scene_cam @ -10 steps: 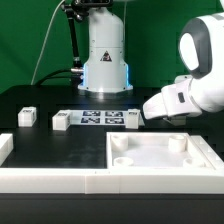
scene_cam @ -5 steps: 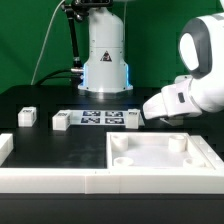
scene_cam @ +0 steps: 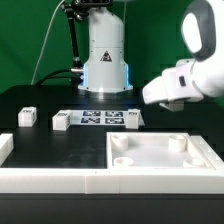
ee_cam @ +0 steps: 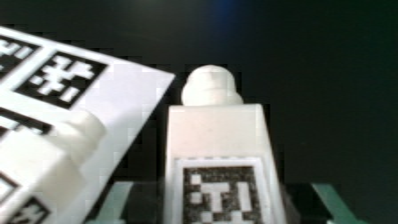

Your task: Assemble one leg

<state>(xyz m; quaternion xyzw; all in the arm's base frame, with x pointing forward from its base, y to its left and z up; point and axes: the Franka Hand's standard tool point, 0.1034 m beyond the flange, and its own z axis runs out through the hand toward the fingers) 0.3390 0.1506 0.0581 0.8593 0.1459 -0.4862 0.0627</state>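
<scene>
In the wrist view a white leg (ee_cam: 221, 140) with a round peg at its far end and a marker tag on its upper face sits between my gripper's (ee_cam: 221, 205) two fingers (ee_cam: 121, 198), held above the black table. In the exterior view the gripper (scene_cam: 147, 96) hangs above the right end of the marker board (scene_cam: 100, 118), and the held leg shows below the hand. A second leg (scene_cam: 133, 118) lies at that end of the board and also shows in the wrist view (ee_cam: 63, 160). Two more legs (scene_cam: 27, 116) (scene_cam: 62, 121) lie to the exterior view's left.
The large white tabletop panel (scene_cam: 150, 172) with round corner sockets lies at the front right. A white rail (scene_cam: 40, 181) runs along the front edge. The robot base (scene_cam: 105, 60) stands at the back centre.
The arm stayed low by the board's right end in both earlier frames. It has now risen, lifting the gripper off the table.
</scene>
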